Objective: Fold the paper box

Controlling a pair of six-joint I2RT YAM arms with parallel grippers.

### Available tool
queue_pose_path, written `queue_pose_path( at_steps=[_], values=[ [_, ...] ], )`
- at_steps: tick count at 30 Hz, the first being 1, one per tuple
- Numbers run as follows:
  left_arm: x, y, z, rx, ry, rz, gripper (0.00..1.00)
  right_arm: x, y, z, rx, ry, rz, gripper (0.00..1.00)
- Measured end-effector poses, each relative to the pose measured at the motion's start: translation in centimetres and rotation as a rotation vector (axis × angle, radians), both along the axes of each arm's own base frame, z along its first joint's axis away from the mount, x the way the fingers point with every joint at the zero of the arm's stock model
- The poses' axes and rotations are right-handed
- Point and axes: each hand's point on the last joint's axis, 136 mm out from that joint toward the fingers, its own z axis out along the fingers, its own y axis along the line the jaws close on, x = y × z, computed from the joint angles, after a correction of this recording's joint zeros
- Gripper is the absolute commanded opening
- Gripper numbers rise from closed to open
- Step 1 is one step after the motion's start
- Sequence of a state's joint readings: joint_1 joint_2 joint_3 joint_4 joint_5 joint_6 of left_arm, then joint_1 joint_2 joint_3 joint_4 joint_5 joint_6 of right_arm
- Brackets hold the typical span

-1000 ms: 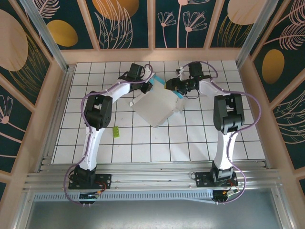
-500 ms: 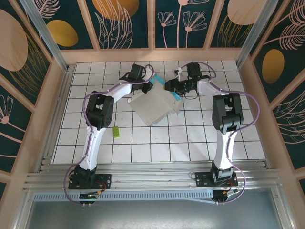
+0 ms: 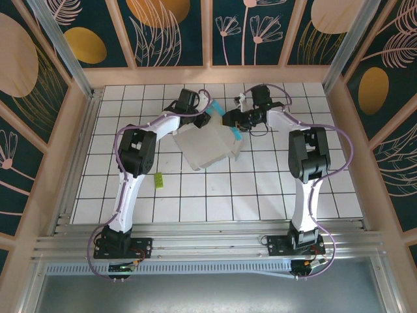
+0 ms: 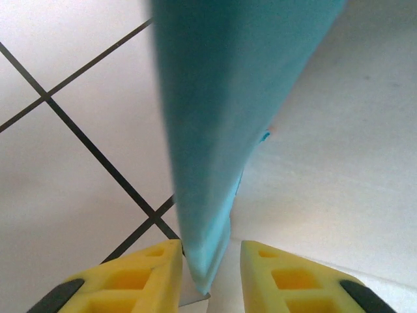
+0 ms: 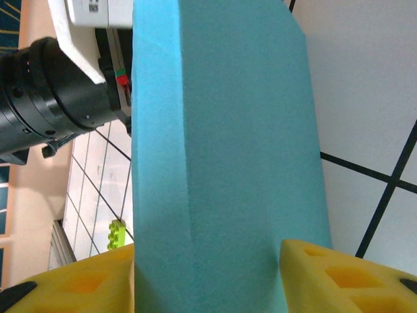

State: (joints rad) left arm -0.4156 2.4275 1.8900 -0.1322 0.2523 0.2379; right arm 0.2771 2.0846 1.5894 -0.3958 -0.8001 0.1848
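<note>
Paper box (image 3: pixel 205 147) edge between fingers, left hand; right hand (image 5: pixel 208 251) straddles it loosely.

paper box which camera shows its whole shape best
Top external: it takes in the whole paper box, whitish face up with a teal edge showing. The left wrist view gives a blurred teal flap up close; the right wrist view, a flat teal panel.

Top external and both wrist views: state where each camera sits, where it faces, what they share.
Top external: above and behind the bases, looking down at the white tiled table; both arms, left gripper and right gripper at the whitish-grey and cyan card paper box.
Left wrist: on the left arm, facing a cyan flap between its yellow fingers.
Right wrist: on the right arm, facing a cyan panel between its fingers.
Shared: the paper box.
</note>
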Motion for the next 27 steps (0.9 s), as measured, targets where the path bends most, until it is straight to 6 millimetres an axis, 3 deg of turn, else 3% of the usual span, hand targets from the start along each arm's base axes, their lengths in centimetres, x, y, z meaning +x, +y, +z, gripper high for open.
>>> queue_pose_path(
  at_steps=[13,18,27],
  values=[
    [0.1,0.1,0.9,0.010,-0.034,-0.026,0.41,0.4,0.1,0.8,-0.048,-0.049,0.019,0.48],
    [0.3,0.3,1.5,-0.017,-0.036,-0.060,0.50,0.2,0.2,0.7,-0.070,-0.060,0.029,0.47],
    [1.7,0.2,6.0,-0.092,-0.095,-0.129,0.49,0.0,0.9,1.1,-0.086,-0.079,0.054,0.46]
  ],
)
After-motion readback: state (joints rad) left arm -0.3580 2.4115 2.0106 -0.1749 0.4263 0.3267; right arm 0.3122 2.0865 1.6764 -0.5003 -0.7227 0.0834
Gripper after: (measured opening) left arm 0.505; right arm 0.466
